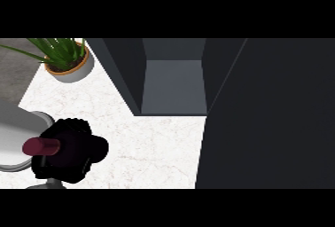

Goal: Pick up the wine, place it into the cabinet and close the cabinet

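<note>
Wine is the job here, though the biggest thing in view is the cabinet [173, 75], so notes start there. It stands at the back of the counter [144, 133], open, its grey interior facing out. The dark door [265, 115] swings wide to the right and fills that whole side of the view. Open like this, the shelf is ready to take a bottle; the door will need pushing shut afterwards.

Counter is pale marble, bare in the stretch between cabinet mouth and hand.

At the left edge, the grey forearm [16, 137] comes in low. Its black left hand [72, 150] is curled round the wine bottle [42, 146], fingers wrapped about the dark body. Only the maroon cap end sticks out leftward, but the bottle appears roughly upright, seen from above. Whether it is lifted clear of the counter I cannot tell.

Bottle sits well apart from the cabinet, down and left of the opening. Judgement: grasp made, carry not yet done.

Potted plant [65, 60] stands top left, beside the cabinet's left wall, a thing to steer past.

Right hand not in view.
</note>
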{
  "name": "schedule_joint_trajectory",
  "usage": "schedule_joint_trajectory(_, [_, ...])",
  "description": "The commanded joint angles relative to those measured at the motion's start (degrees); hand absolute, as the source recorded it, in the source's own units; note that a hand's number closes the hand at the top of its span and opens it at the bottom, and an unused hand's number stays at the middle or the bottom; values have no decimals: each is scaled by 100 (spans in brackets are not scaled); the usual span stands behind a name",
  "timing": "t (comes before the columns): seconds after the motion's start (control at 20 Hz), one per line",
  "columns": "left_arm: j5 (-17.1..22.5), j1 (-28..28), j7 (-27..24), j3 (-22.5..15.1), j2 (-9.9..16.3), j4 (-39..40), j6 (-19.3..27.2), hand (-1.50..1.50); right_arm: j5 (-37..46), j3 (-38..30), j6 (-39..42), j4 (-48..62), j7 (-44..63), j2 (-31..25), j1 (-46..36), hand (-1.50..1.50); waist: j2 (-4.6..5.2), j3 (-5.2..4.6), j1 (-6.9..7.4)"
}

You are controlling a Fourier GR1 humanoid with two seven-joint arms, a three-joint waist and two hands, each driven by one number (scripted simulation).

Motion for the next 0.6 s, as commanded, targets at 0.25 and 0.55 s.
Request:
schedule_joint_trajectory(0.25, [61,116,1848,-626,-261,-2034,589,150,-649,-300,200,-644,142,-93,339,-150,-5,4,-14])
schedule_joint_trajectory(0.55, [-201,-435,2786,-1278,-614,-2376,1199,150,-331,-38,35,-502,299,49,144,-150,9,-2,-27])
